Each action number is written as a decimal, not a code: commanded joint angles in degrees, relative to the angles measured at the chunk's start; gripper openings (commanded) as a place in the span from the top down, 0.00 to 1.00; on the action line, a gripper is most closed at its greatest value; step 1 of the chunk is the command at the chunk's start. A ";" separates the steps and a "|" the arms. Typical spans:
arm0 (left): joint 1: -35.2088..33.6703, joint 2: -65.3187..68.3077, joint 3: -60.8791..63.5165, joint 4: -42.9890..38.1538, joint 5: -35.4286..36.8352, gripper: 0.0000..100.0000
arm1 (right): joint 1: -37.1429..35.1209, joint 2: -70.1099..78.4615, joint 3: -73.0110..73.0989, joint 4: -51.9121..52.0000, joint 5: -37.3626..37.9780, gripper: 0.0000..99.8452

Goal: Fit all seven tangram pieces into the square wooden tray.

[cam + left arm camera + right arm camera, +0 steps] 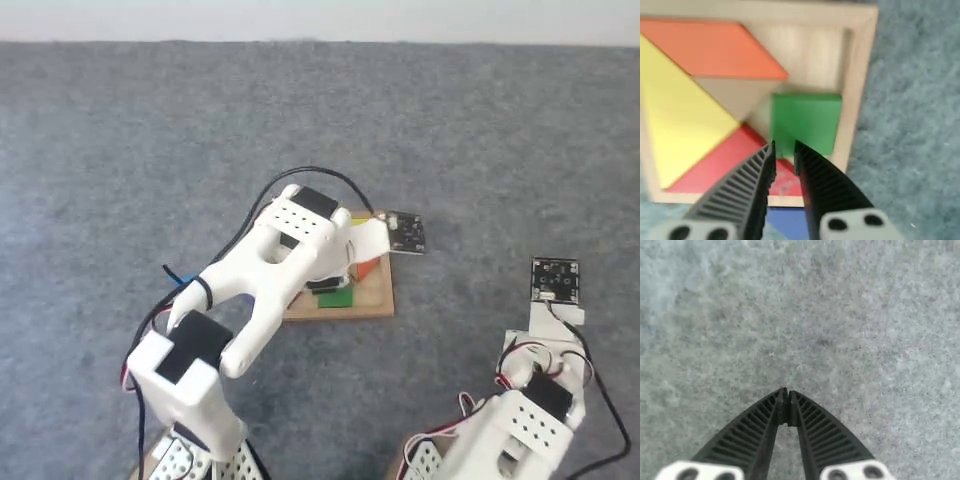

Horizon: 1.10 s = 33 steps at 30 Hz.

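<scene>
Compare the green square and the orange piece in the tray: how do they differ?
Shape: the green square has four right corners; the orange piece is longer, with a slanted end. Place: the orange piece lies along one tray wall and touches the yellow triangle; bare wood separates the green square from that wall. The left gripper is at the green square's edge, away from the orange piece. Both lie inside the wooden tray.

No readable text, labels or numbers, as far as visible
</scene>
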 commanded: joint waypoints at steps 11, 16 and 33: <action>-3.87 -10.37 -2.51 2.46 -1.49 0.94 | 0.48 -0.92 -0.62 -1.10 0.00 0.99; 3.34 -9.85 -1.19 -5.36 8.70 0.87 | 0.48 -0.92 -0.62 -1.10 0.00 0.99; 0.35 -0.53 -0.92 -9.93 4.66 0.78 | 0.48 -0.92 -0.62 -1.10 0.00 0.99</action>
